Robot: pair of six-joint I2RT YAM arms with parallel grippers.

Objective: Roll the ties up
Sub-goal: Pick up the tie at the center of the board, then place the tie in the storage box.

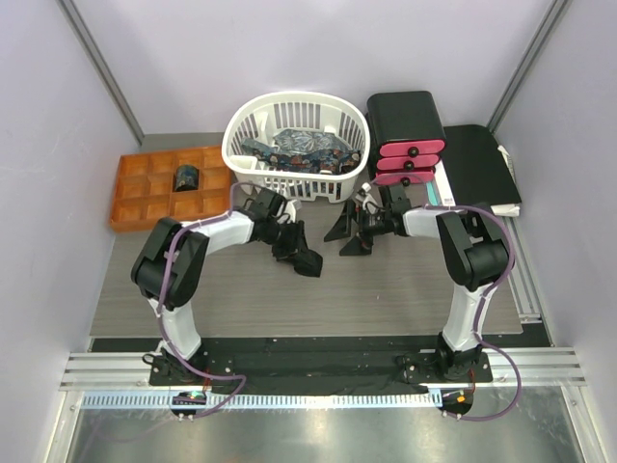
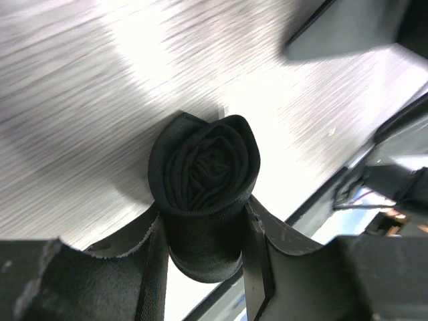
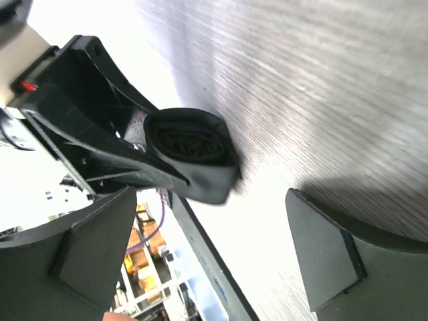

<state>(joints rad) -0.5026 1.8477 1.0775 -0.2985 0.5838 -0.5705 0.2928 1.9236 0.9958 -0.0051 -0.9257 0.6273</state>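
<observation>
My left gripper is shut on a rolled black tie, held just over the table in the middle. In the left wrist view the coil sits between my fingers, spiral end facing the camera. My right gripper is open and empty, just right of the coil. In the right wrist view its fingers stand wide apart, with the coil beyond them in the left gripper. Another rolled dark tie sits in a cell of the orange tray. Patterned blue ties lie in the white basket.
The black box with pink drawers stands right of the basket. A flat black folder lies at the far right. Purple walls close in both sides. A metal rail runs along the near edge.
</observation>
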